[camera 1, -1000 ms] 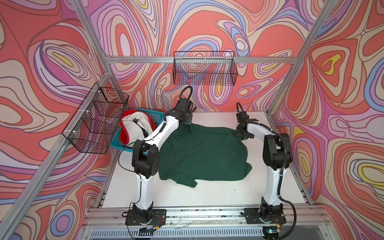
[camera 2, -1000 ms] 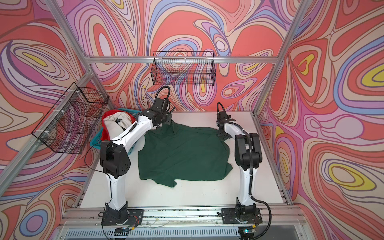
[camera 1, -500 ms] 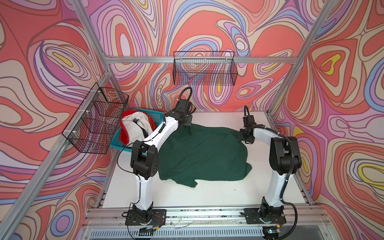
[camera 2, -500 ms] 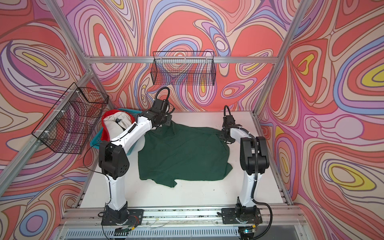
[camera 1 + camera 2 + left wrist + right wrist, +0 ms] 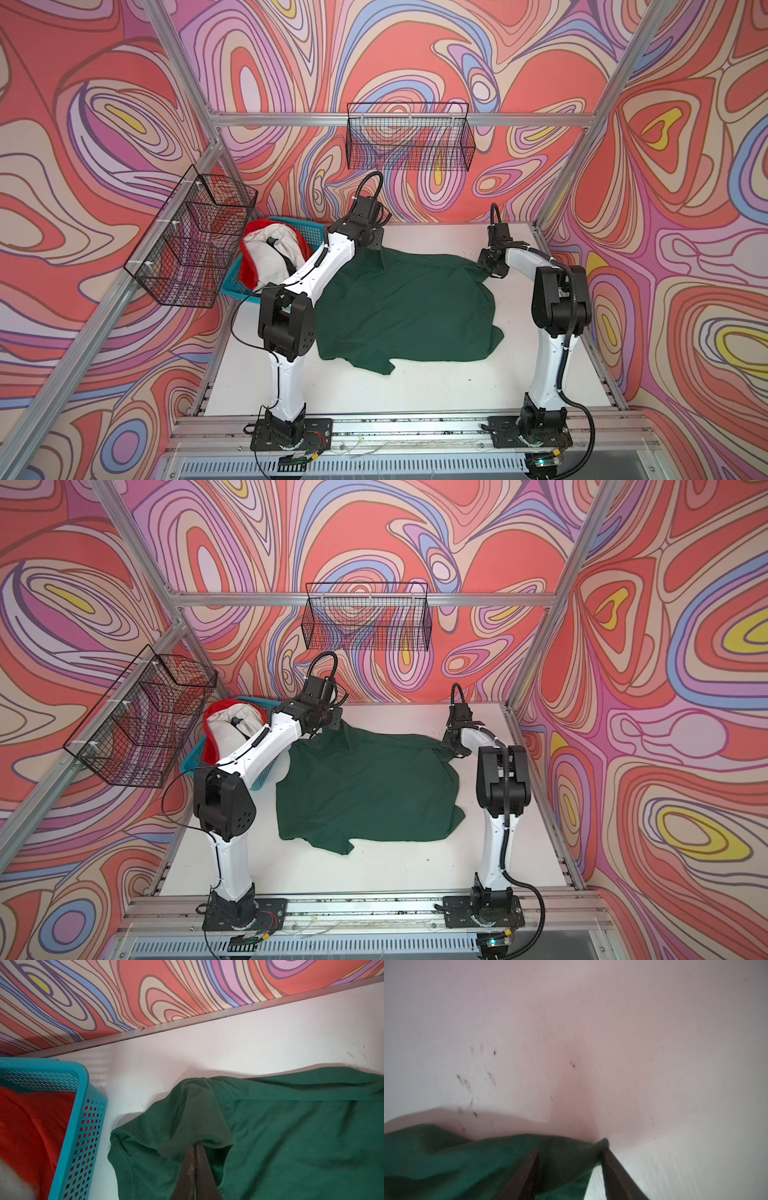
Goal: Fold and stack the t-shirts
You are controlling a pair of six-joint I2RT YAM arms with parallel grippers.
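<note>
Dark green t-shirt lying rumpled on the table, far edge being taken.
Left gripper is pinching a fold by the sleeve, jaws closed on it; right gripper is straddling the opposite corner, jaws apart. Soft, limp, light cloth: probably best gripped at hems.

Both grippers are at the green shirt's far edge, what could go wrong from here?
The right gripper is open, with only a corner tip of the green shirt between its jaws; it may catch too little cloth and slip. The left gripper is shut on a bunched fold, perhaps several layers, so the shirt may lift twisted. The blue basket sits close by and could be bumped.
</note>
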